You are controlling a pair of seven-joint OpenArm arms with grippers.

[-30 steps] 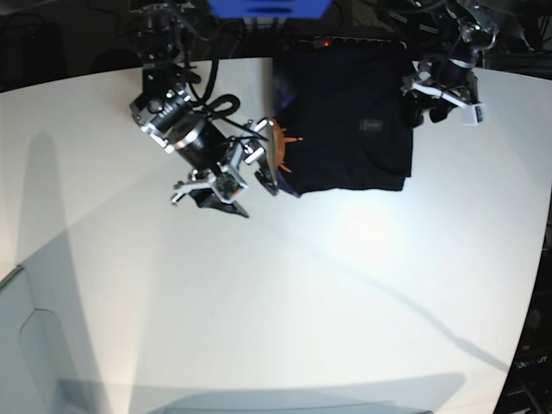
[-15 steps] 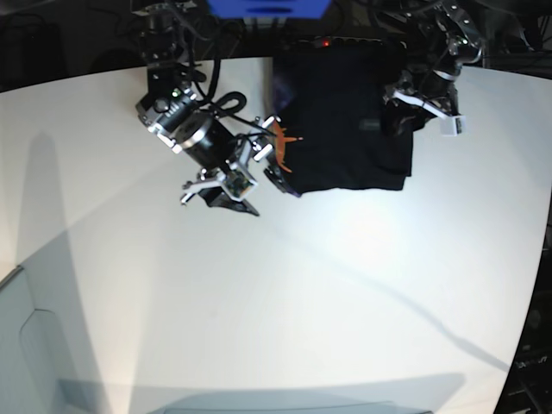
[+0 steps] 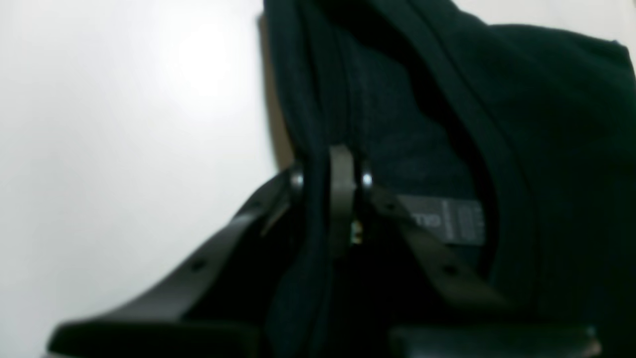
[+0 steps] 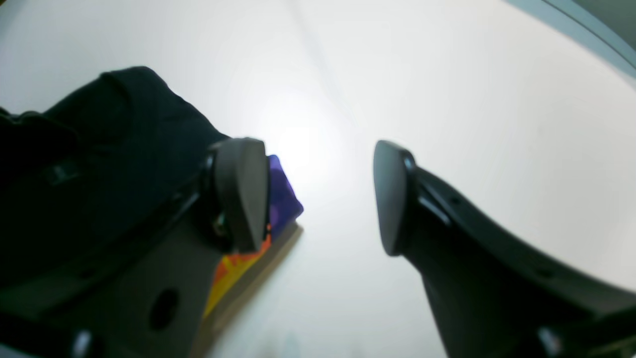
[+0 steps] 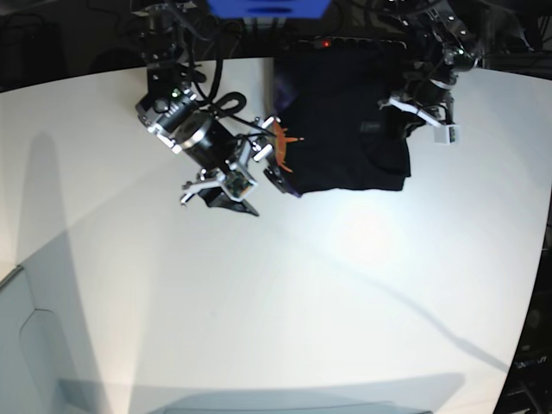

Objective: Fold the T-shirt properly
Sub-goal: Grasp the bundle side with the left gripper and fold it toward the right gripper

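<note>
The black T-shirt (image 5: 341, 112) lies folded at the far middle of the white table (image 5: 259, 302). My left gripper (image 5: 402, 115) sits on its right edge, and in the left wrist view this gripper (image 3: 331, 171) is shut on a fold of the black cloth (image 3: 497, 109), beside a grey tag (image 3: 449, 220). My right gripper (image 5: 253, 188) is at the shirt's near left corner. It stands open (image 4: 315, 196), one finger (image 4: 241, 191) over the corner with purple (image 4: 283, 199) and orange (image 4: 233, 268) marks, the other over bare table.
A blue box (image 5: 267, 7) and dark cables stand behind the table's far edge. A pale grey panel (image 5: 26, 345) sits at the near left corner. The table's curved edge (image 5: 539, 259) runs down the right side.
My left gripper has moved in from the right onto the shirt's edge and shut on the cloth. The right arm shifted slightly toward the shirt's corner and stayed open.
</note>
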